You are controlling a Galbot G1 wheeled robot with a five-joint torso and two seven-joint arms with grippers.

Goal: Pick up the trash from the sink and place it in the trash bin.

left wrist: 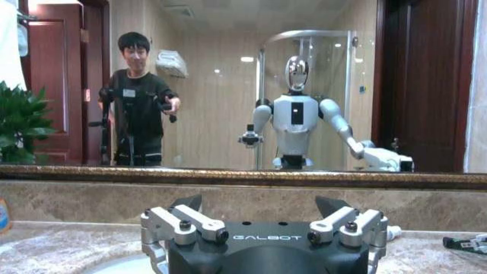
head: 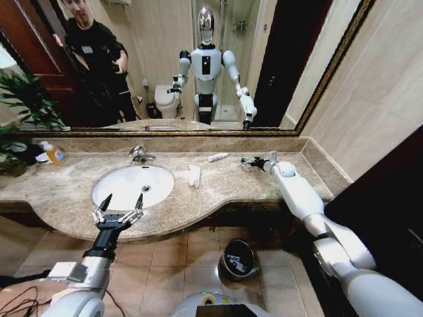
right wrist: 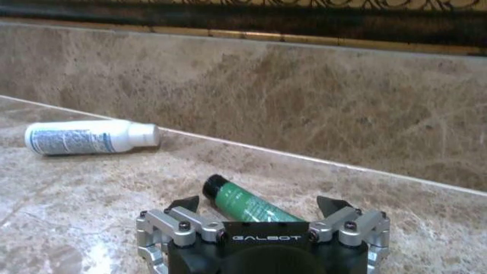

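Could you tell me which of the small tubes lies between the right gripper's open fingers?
The green tube with the black cap, between the right gripper's tips; the white tube lies apart, nearer the backsplash.

The right hand (right wrist: 259, 214) hides the green tube's (right wrist: 245, 204) lower end.

On the surface: one folded white tissue (head: 194, 176), one white tube (head: 217, 157), one green tube (right wrist: 247, 204). One sink (head: 112, 198), one tap (head: 139, 155), one soap bottle (head: 55, 154). On the floor, one trash bin (head: 237, 259).

A bathroom: marble-topped sink (head: 132, 186), wide mirror (head: 198, 66), toilet (head: 166, 100) reflected.
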